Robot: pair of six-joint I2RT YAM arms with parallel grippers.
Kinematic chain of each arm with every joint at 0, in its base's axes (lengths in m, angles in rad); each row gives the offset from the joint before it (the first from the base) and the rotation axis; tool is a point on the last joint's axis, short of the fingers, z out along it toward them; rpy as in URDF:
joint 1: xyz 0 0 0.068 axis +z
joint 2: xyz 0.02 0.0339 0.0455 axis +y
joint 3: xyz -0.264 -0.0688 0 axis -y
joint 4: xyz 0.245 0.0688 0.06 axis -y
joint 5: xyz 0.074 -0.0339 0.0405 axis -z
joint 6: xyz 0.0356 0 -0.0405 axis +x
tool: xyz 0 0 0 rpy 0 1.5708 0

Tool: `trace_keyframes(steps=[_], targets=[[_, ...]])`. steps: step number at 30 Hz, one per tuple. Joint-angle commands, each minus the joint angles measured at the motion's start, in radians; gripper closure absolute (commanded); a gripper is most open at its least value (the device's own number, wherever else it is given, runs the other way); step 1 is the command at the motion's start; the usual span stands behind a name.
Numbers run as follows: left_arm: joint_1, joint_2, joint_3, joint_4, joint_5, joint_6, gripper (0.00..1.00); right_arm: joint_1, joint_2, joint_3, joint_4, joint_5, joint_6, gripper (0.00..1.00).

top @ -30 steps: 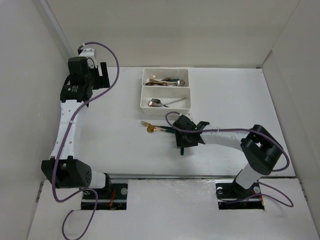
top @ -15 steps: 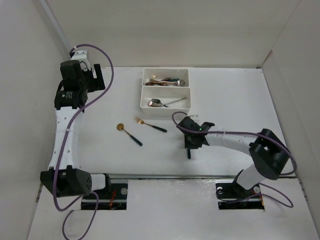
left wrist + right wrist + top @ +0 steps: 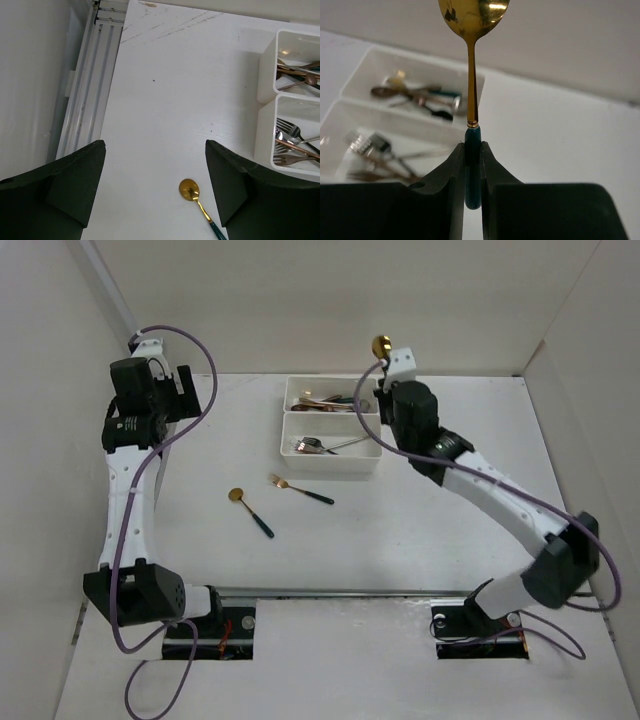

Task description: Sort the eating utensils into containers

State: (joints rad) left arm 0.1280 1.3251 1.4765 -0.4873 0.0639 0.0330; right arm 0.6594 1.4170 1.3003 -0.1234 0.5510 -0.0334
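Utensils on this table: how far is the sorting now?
Done: several pieces lie in the far tray and the near tray. In hand: the right jaws pinch a gold spoon by its green handle, raised. Left: a second gold spoon and a fork on the table; the left jaws stand open, empty.

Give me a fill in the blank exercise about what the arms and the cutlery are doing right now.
1. The right pincer is shut on the raised spoon by its ____.
2. The left pincer hangs ____, holding nothing.
3. Exactly ____ utensils lie loose on the table: a fork and a second spoon.
Missing words: handle; open; two.
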Motion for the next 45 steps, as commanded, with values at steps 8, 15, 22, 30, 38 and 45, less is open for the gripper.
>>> trace_keyframes(steps=[8, 15, 22, 30, 38, 45], targets=[[0.081, 0.046, 0.061, 0.003, 0.093, 0.015, 0.21, -0.136, 0.687, 0.59, 0.519, -0.431, -0.752, 1.0], [0.131, 0.077, 0.042, 0.003, 0.08, 0.033, 0.21, -0.136, 0.878, 0.651, 0.551, -0.516, -0.775, 1.0], [0.16, 0.108, 0.053, 0.003, 0.1, 0.024, 0.21, -0.127, 0.86, 0.548, 0.551, -0.494, -0.775, 0.36], [0.16, 0.108, 0.053, 0.012, 0.148, 0.015, 0.21, -0.084, 0.722, 0.519, 0.573, -0.393, -0.775, 0.16], [0.16, 0.077, 0.022, 0.021, 0.157, 0.005, 0.21, 0.134, 0.418, 0.36, 0.029, -0.607, -0.633, 0.13], [0.16, 0.057, -0.019, 0.041, 0.191, -0.005, 0.21, 0.19, 0.417, 0.24, -0.258, -0.925, -0.407, 0.26]])
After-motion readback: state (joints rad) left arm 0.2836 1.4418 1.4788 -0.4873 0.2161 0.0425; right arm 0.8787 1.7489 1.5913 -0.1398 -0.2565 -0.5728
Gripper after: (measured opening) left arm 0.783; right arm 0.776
